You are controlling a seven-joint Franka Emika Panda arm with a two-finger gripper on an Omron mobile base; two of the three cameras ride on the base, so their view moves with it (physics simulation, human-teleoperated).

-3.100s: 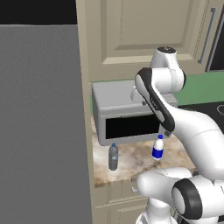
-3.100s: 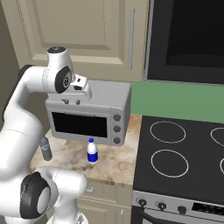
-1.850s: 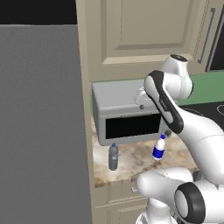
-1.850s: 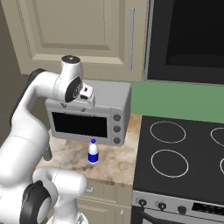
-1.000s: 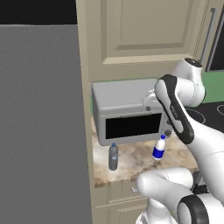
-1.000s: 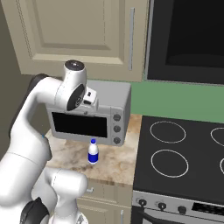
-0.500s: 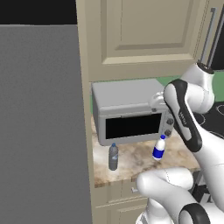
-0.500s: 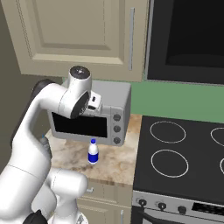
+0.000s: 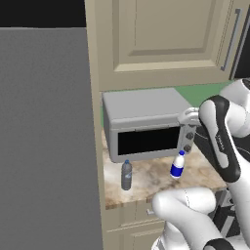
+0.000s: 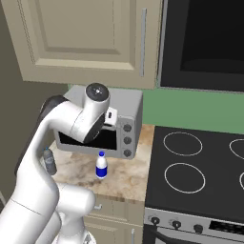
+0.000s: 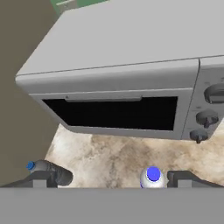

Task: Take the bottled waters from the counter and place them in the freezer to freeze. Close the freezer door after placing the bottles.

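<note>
Swinging rightward since earlier, the wide-open gripper hangs above the marbled beige counter, where the light, slick white blue-capped plastic bottle stands upright, best pinched round its body.

The light is even and soft, as in a plain render, with no visible lamp and no glare on any surface. The counter carries only faint, diffuse shading under the toaster oven. Its glass door reads flat black, without reflections. The upper left corner of the left base view is pure black, and the fridge side is a uniform mid grey. The stovetop is matte dark with crisp pale rings. Edges look slightly jagged and textures soft in all three views. The hand view shows mild wide-angle stretching toward its edges; nothing is motion-blurred.
</note>
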